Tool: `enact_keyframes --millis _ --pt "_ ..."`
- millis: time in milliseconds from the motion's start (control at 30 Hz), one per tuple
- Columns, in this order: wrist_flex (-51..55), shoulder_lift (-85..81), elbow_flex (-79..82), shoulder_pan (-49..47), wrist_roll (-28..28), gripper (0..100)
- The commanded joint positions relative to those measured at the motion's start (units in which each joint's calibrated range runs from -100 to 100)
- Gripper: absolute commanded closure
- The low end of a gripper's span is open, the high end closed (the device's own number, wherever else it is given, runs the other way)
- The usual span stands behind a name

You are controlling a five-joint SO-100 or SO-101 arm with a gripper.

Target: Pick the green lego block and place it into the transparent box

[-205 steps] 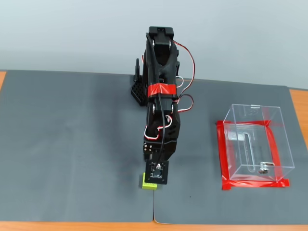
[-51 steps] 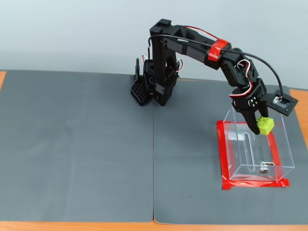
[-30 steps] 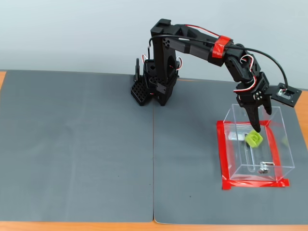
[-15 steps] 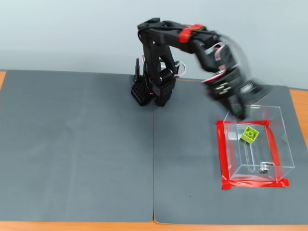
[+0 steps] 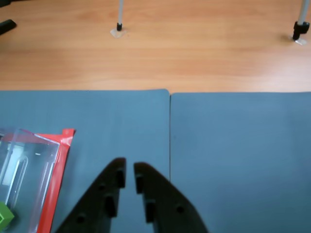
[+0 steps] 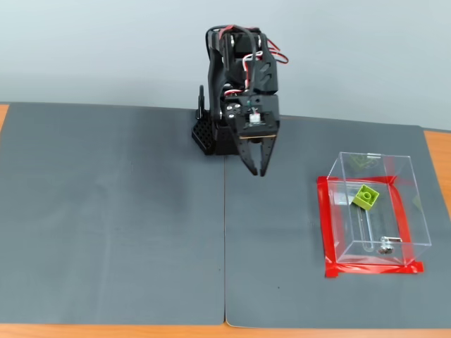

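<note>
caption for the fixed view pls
Green block inside the clear box; empty gripper above the mat.

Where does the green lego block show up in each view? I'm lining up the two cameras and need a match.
Wrist view: the green lego block is a cropped sliver at the bottom left corner, behind the clear wall of the transparent box.
Fixed view: it lies right of centre, inside the transparent box, toward its far side.
Shared landmark: the red tape around the box's base.
</note>
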Motion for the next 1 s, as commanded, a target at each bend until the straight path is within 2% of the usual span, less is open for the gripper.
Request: enact_keyframes --millis 0,367,567,967 --pt "0.06 -8.65 8.91 3.16 0.10 98" --pt "0.06 -32.22 33.07 4.13 0.21 98" --pt "0.06 -41.21 42.93 8.31 0.21 98" --pt "0.06 -41.80 54.50 8.68 0.21 98"
